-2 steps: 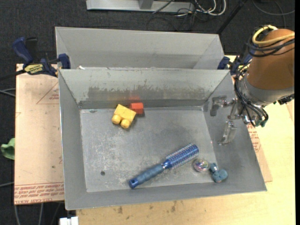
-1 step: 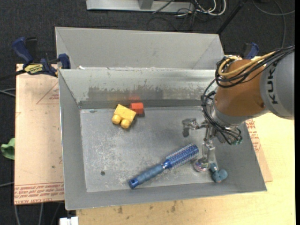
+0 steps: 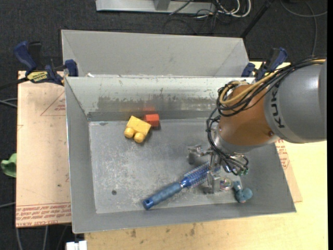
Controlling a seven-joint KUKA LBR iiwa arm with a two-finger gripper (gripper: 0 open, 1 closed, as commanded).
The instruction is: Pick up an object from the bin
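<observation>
- One gripper (image 3: 212, 177) low over the bristled head of a blue brush (image 3: 174, 190), near right; opening cannot be told.
- Yellow block (image 3: 137, 128), red block (image 3: 152, 120): far left, apparently touching.

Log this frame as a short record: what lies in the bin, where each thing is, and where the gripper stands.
container: grey metal bin
gripper: low in the bin's right half, over the bristle end of the brush
nearest thing: blue plastic hairbrush, lying slantwise near the front wall, handle toward the front left
by the back wall: yellow plastic toy block, with a small red cube beside it on its right
front right corner: small teal rounded piece, close to the gripper
grasp: cannot tell from this view
</observation>
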